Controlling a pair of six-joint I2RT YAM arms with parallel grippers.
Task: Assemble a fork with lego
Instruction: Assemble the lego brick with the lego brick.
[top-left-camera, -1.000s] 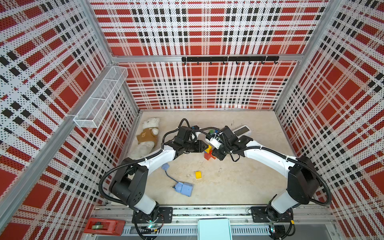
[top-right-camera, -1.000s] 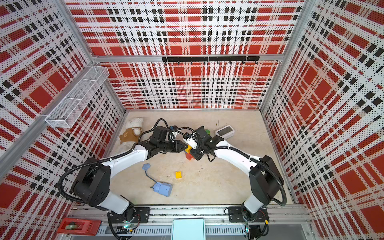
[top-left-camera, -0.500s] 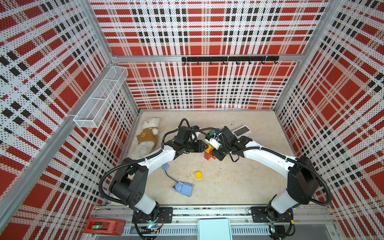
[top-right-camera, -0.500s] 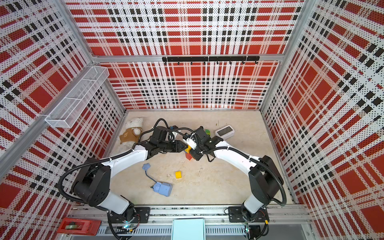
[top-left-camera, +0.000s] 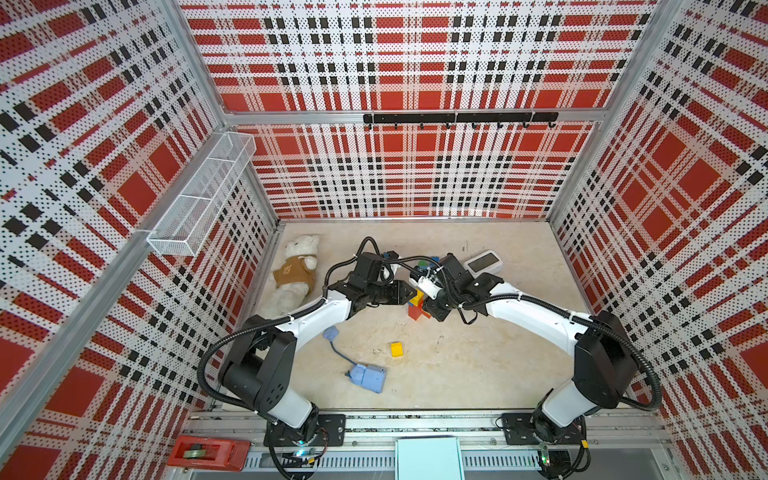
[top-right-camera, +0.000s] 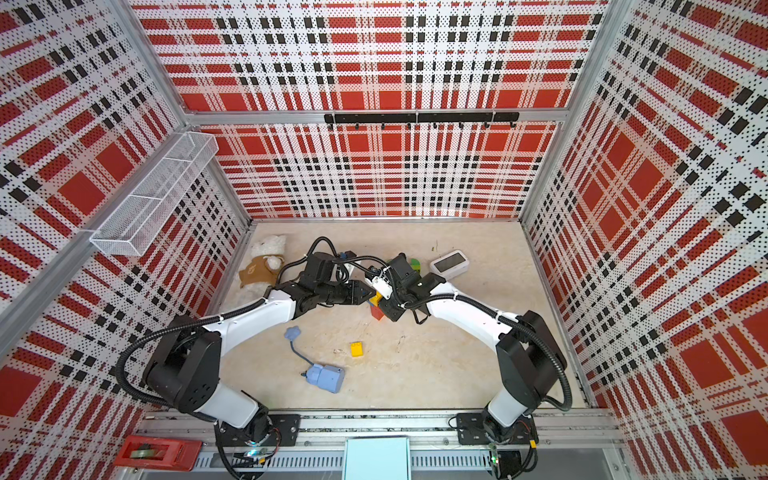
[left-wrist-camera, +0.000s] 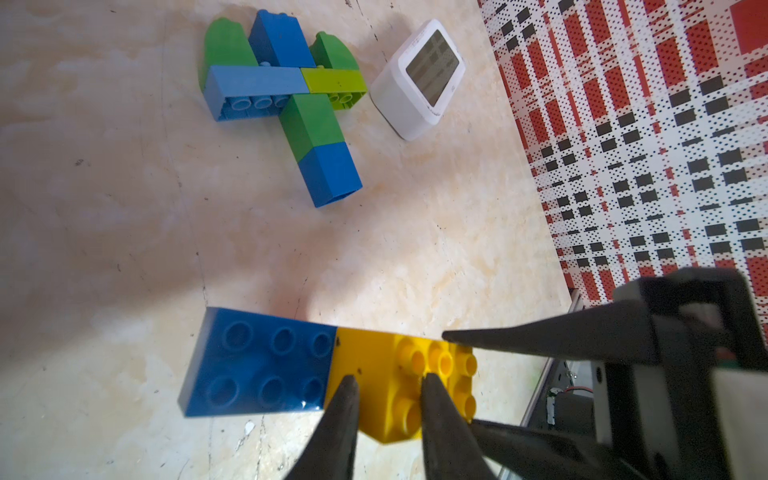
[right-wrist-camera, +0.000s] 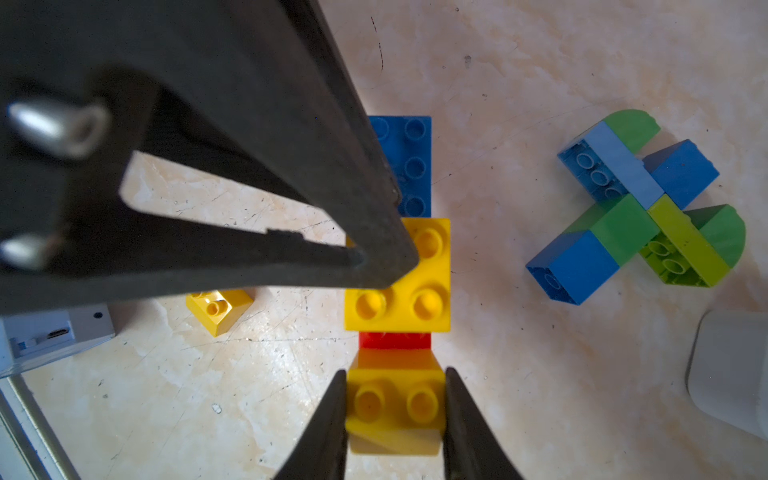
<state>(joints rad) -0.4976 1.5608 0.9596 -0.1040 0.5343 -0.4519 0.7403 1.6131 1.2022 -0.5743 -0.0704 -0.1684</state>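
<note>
The left gripper (left-wrist-camera: 388, 380) is almost closed, and its 2 tips pinch the yellow square brick (right-wrist-camera: 415, 291) in the middle of a row of 4 bricks (left-wrist-camera: 316, 365). The right gripper (right-wrist-camera: 395, 372) is clamped on the yellow end brick (right-wrist-camera: 395, 403) of the same row, at the bottom centre of the right wrist view. This row lies at the centre of the frame in both top views and has 1 blue brick (right-wrist-camera: 409, 166), 2 yellow ones and 1 red brick (right-wrist-camera: 395, 340). To the right of it in that wrist view lies a fork-shaped build (right-wrist-camera: 631, 220) of 7 bricks: 3 green, 2 blue, 1 light blue, 1 lime. 1 loose yellow brick (top-left-camera: 396, 349) lies alone, below centre, so I count 12 bricks. A white display (left-wrist-camera: 419, 79) stands just beside the build. A teddy bear (top-left-camera: 297, 274) lies left of centre, and a pale-blue box with a cord (top-left-camera: 368, 377) lower down. In the right wrist view the dark left finger hides part of the blue and yellow bricks.
</note>
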